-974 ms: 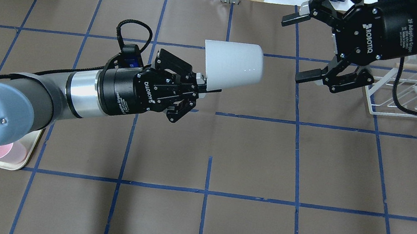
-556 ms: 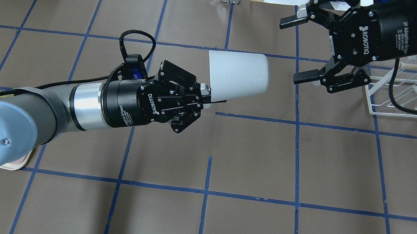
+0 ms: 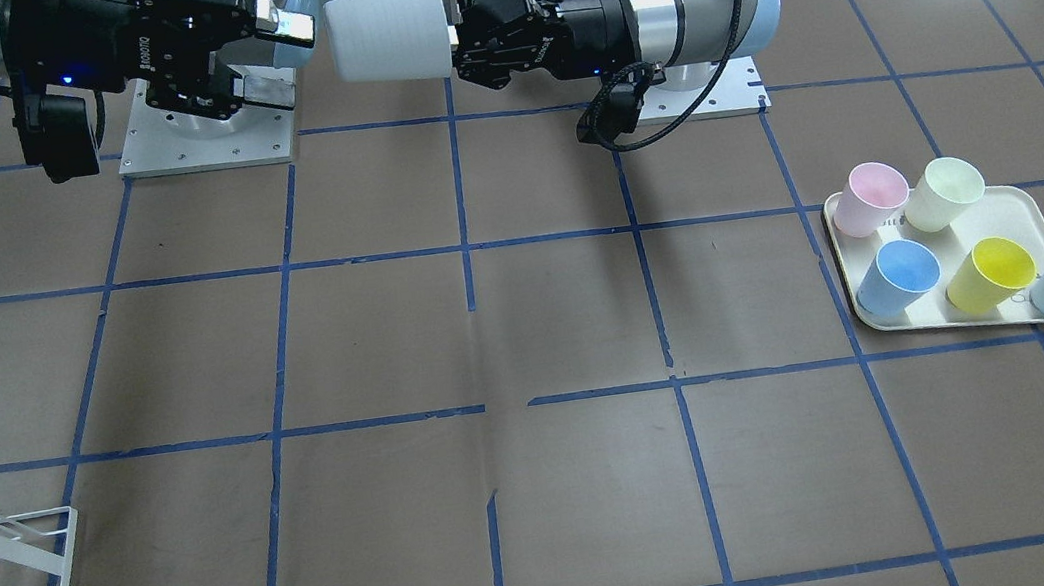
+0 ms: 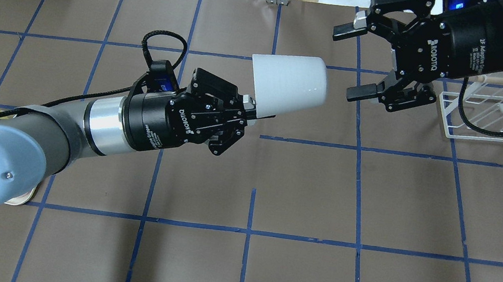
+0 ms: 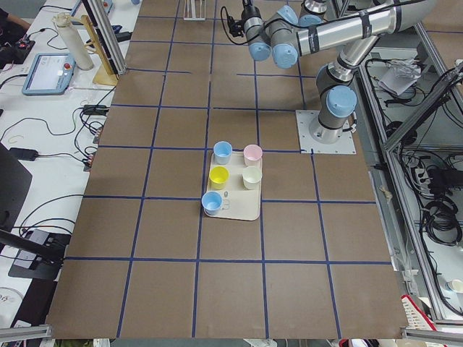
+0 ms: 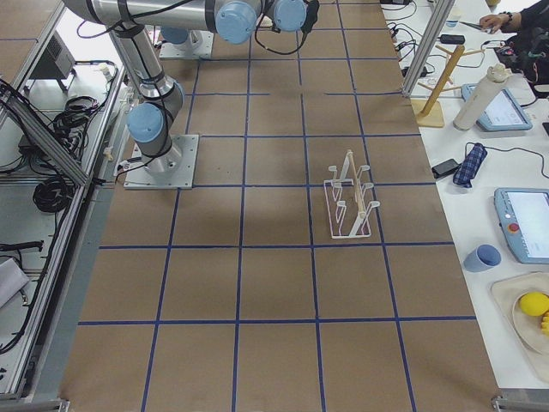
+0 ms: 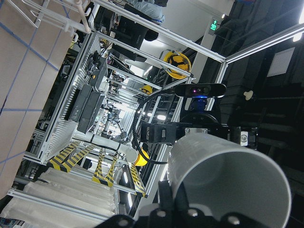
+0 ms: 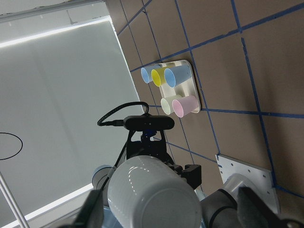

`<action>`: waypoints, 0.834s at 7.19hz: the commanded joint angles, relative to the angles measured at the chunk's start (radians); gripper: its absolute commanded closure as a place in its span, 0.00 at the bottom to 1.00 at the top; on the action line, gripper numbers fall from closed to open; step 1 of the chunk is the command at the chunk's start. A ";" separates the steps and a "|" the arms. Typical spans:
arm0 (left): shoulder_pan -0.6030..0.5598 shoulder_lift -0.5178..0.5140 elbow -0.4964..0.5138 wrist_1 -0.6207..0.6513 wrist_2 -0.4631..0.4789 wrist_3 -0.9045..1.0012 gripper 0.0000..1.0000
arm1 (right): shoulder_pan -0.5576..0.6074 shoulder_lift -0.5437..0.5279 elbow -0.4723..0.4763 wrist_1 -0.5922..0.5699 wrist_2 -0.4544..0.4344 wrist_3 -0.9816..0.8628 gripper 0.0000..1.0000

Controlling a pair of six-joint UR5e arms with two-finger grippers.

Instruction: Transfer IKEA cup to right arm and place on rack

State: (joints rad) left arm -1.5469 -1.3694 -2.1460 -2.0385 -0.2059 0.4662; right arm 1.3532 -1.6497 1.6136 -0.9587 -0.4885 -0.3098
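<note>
The IKEA cup (image 4: 288, 84), a pale grey tumbler, is held sideways in the air over the table's middle back. My left gripper (image 4: 252, 111) is shut on its rim, and its closed base points toward the right arm. My right gripper (image 4: 349, 61) is open, with its fingers spread a short way off the base and not touching it. The front-facing view shows the cup (image 3: 387, 30) between the left gripper (image 3: 458, 39) and the right gripper (image 3: 289, 56). The white wire rack (image 4: 484, 136) with its wooden dowel stands on the table behind the right gripper.
A cream tray (image 3: 1036, 210) with several coloured cups sits on the table on my left side, partly under the left arm in the overhead view. The rack also shows in the front-facing view (image 3: 7, 519). Cables and clutter lie beyond the table's far edge.
My left arm has carried the cup a little to the right, toward the right gripper. My right gripper has shifted slightly left toward the cup and stayed open.
</note>
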 commanded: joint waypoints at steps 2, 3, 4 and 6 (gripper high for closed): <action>-0.001 0.006 0.000 0.021 0.006 -0.001 1.00 | 0.003 -0.011 0.026 0.050 0.018 -0.029 0.00; -0.001 0.010 0.000 0.021 0.006 -0.003 1.00 | 0.007 -0.016 0.026 0.134 0.019 -0.023 0.00; -0.001 0.015 0.000 0.021 0.005 -0.004 1.00 | 0.007 -0.016 0.026 0.159 0.027 -0.023 0.00; -0.001 0.020 -0.002 0.021 0.005 -0.008 1.00 | 0.009 -0.018 0.026 0.167 0.068 -0.023 0.00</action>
State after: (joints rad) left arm -1.5478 -1.3527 -2.1466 -2.0179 -0.2008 0.4605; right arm 1.3613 -1.6659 1.6395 -0.8002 -0.4343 -0.3331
